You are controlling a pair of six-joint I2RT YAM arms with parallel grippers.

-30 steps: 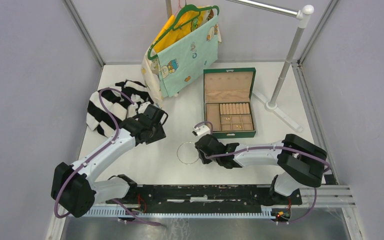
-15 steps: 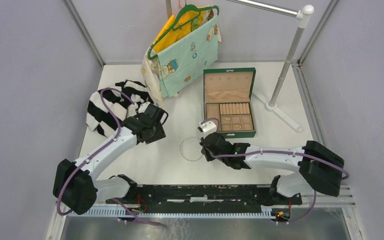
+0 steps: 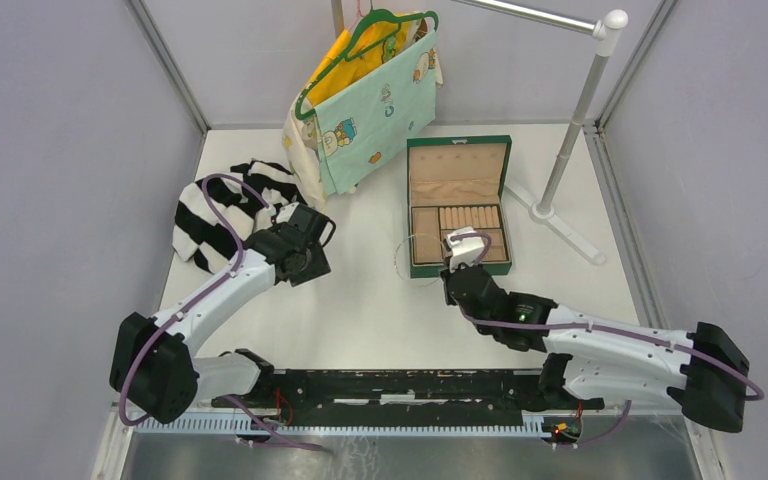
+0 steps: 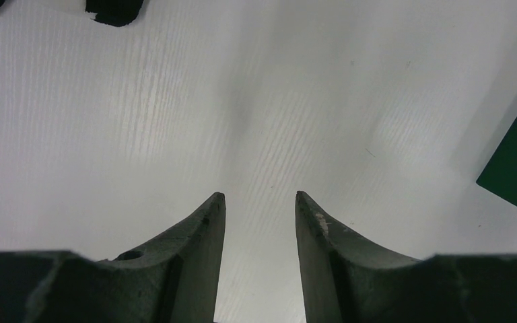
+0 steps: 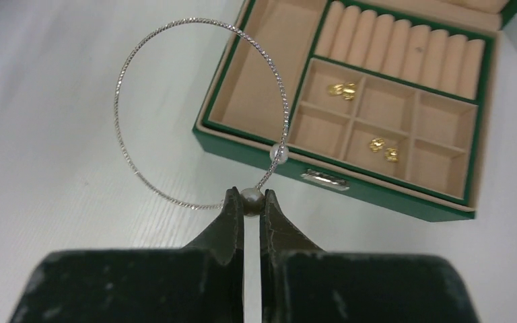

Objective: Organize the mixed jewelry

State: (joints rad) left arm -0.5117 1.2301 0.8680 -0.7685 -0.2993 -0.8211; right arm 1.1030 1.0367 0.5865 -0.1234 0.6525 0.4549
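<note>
The thin silver hoop [image 5: 279, 154] was held by the right gripper [image 5: 251, 202]. The gripper was shut tight on a small pale bead [image 5: 251, 197] on the hoop, and a second bead sat a little way along the wire. The hoop stuck out past the fingertips, just by the front left corner of the open green box [image 5: 377, 195]. Seen from the wrist, part of it lay across the box's long left compartment. Inside the box, two gold pieces [image 5: 342, 89] lay in the far left small square. Two more gold pieces [image 5: 384, 149] lay together in the near middle square. The left gripper [image 4: 257, 198] was about half open and held nothing. It was over the bare white tabletop [image 4: 175, 101], near a black and white striped cloth [image 3: 222, 205].
</note>
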